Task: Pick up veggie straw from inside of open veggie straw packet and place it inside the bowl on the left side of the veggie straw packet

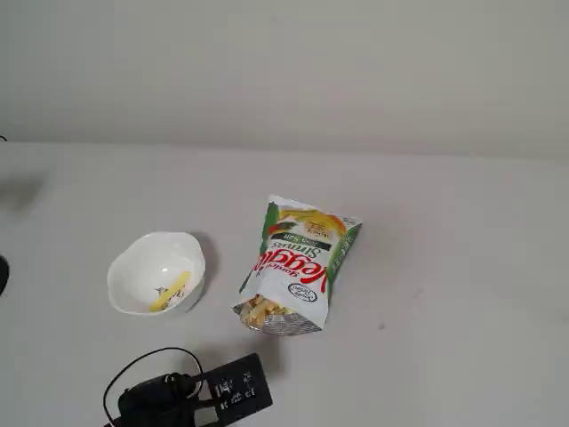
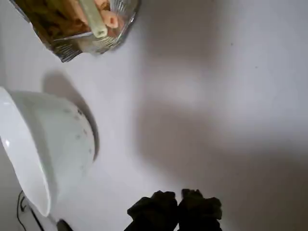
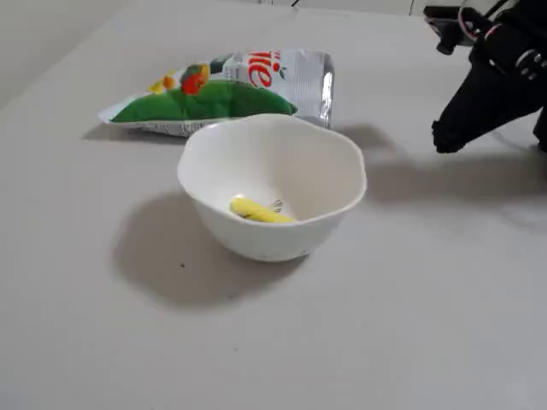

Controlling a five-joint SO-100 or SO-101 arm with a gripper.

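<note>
Veggie straw (image 1: 171, 292): is being seen lying inside the bowl, a yellow stick resting on the floor of it beside the small dark drawing; also showing in another fixed view (image 3: 259, 211)

Bowl (image 1: 133, 258): is being shown standing upright on the table (image 1: 444, 267), at 9 o'clock of the packet in a fixed view, apart from it

Veggie straw packet (image 1: 298, 262): is being seen lying flat, its open silvery mouth turned toward 6 o'clock, pale straws (image 2: 94, 17) showing inside in the wrist view

Gripper (image 2: 179, 202): is being held with its dark fingertips pressed together, nothing between them, above bare table, at 6 o'clock of the bowl in a fixed view
</note>
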